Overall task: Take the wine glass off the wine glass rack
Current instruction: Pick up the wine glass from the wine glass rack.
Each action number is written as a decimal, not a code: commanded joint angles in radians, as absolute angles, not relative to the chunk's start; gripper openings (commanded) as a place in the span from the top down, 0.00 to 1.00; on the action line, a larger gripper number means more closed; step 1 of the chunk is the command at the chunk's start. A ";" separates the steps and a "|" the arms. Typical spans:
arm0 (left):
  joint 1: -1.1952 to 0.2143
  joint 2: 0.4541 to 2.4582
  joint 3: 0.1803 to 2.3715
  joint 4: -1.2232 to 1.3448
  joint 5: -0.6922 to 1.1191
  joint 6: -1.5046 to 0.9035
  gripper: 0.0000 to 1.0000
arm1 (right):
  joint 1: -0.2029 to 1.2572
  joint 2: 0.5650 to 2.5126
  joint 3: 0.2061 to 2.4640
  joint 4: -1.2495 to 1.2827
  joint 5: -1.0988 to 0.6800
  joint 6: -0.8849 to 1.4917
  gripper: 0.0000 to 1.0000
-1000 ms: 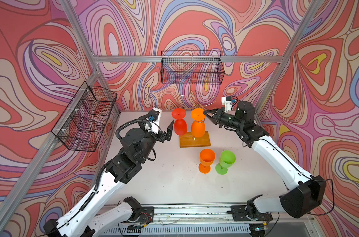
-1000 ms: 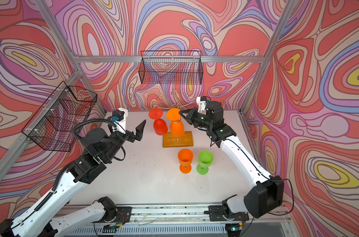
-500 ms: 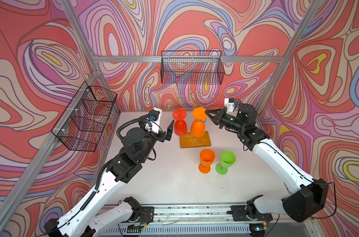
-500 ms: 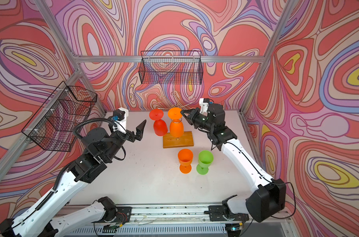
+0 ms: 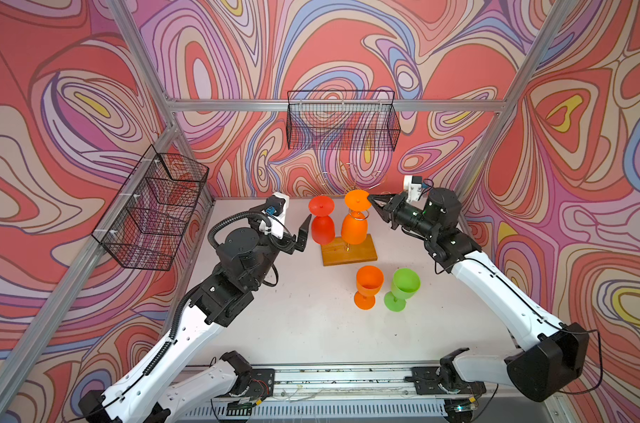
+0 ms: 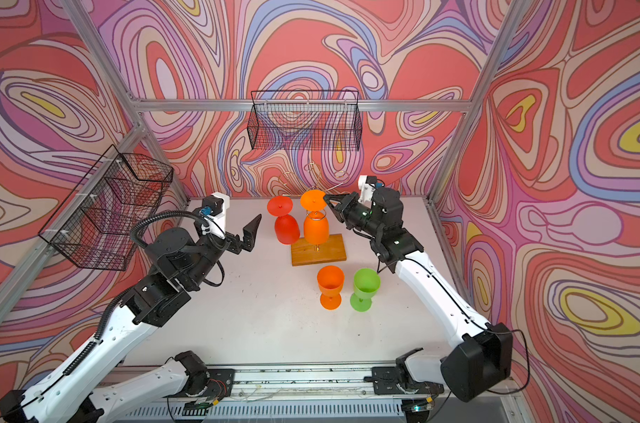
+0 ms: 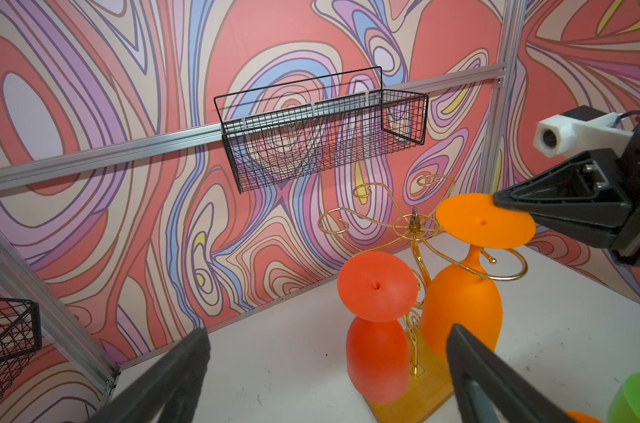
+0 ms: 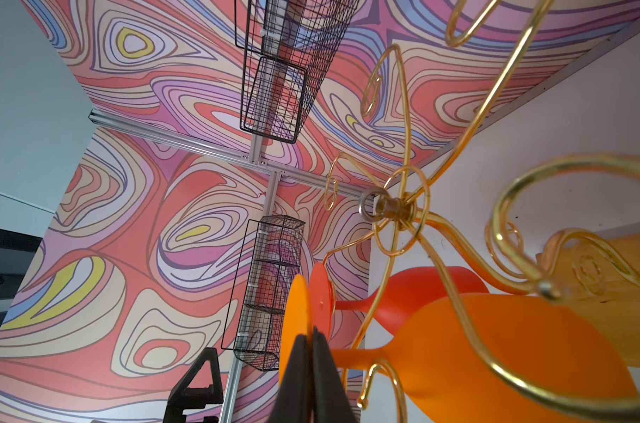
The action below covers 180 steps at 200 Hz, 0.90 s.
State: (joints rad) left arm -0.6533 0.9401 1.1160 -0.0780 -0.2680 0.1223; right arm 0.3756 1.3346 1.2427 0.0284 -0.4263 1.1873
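Two black mesh baskets are hanging on the walls: the side basket [image 5: 150, 216] is divided into compartments, the rear basket [image 5: 342, 126] is single. Only wall pattern is showing through both.

The wine glass rack [image 5: 362, 252] is standing on the white table [image 5: 304, 329], carrying a red wine glass [image 5: 323, 229] and an orange wine glass [image 5: 354, 229], both inverted. An upright orange glass [image 5: 369, 282] and a green glass [image 5: 404, 284] are standing just before it.

The right gripper [image 5: 371, 199] is pinching the orange wine glass's foot rim, jaws closed on it. The left gripper [image 6: 252, 234] is gaping wide beside the red wine glass, holding nothing.

In both top views the rack's gold arms are blending into the wallpaper.
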 commanded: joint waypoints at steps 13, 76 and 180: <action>-0.646 0.935 1.102 -0.070 -0.259 0.112 0.00 | 0.402 1.388 1.275 0.096 -0.393 1.172 1.00; -0.644 0.938 1.103 -0.068 -0.258 0.117 0.00 | 0.424 1.393 1.305 0.063 -0.327 1.136 1.00; -0.638 0.939 1.103 -0.069 -0.247 0.114 0.00 | 0.428 1.342 1.309 0.004 -0.272 1.105 1.00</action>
